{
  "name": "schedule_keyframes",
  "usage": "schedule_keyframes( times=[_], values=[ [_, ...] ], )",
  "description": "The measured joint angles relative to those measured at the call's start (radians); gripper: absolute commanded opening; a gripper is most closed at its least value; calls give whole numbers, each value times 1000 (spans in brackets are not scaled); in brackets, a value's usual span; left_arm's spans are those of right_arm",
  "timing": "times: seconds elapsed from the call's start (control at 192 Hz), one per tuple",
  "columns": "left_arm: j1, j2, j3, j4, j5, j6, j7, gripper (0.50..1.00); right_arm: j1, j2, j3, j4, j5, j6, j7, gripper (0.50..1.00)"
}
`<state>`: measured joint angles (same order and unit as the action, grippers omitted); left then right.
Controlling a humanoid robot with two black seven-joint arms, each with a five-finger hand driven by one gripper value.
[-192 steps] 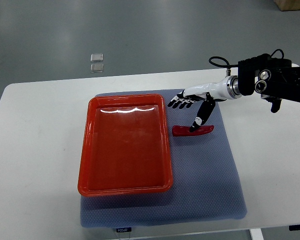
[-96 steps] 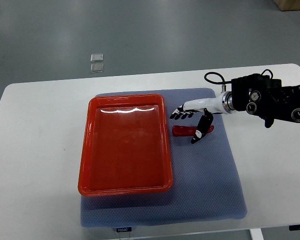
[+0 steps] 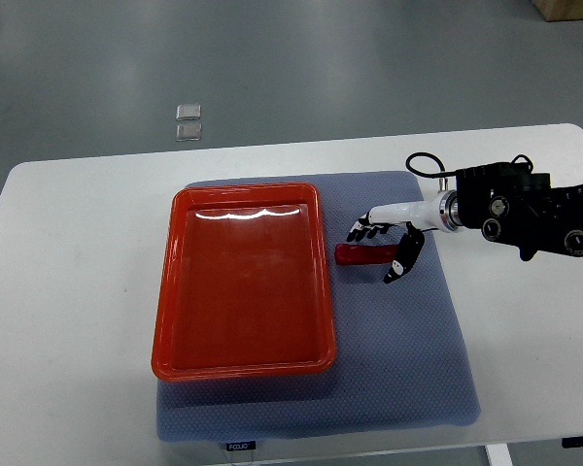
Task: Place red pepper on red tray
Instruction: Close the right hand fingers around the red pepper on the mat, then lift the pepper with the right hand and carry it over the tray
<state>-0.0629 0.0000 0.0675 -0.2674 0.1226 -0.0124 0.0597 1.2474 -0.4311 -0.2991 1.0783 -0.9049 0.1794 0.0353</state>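
A white rectangular table [image 3: 78, 291] is set on a grey floor, where two small clear squares [image 3: 188, 121] lie. A blue-grey textured mat [image 3: 398, 369] covers the table's middle; a small label on its near edge cannot be read. The shiny red plastic tray [image 3: 243, 286] rests on the mat. Just to its right lies the small red pepper [image 3: 361, 254], straddled by the right hand [image 3: 389, 245], fingers spread, not closed on it.
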Motion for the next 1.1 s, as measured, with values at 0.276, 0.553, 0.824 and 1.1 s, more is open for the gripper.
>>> schedule_keyframes(
  times=[0.276, 0.553, 0.824, 1.1],
  values=[
    [0, 0, 0, 1, 0, 0, 0, 1000, -5, 7, 0, -4, 0, -18, 0, 682],
    [0, 0, 0, 2, 0, 0, -1, 1000, -8, 15, 0, -6, -2, -18, 0, 545],
    [0, 0, 0, 4, 0, 0, 0, 1000, -4, 9, 0, -14, -8, -18, 3, 507],
    [0, 0, 0, 4, 0, 0, 0, 1000, 67, -27, 12, 1, 4, -7, 3, 507]
  ],
)
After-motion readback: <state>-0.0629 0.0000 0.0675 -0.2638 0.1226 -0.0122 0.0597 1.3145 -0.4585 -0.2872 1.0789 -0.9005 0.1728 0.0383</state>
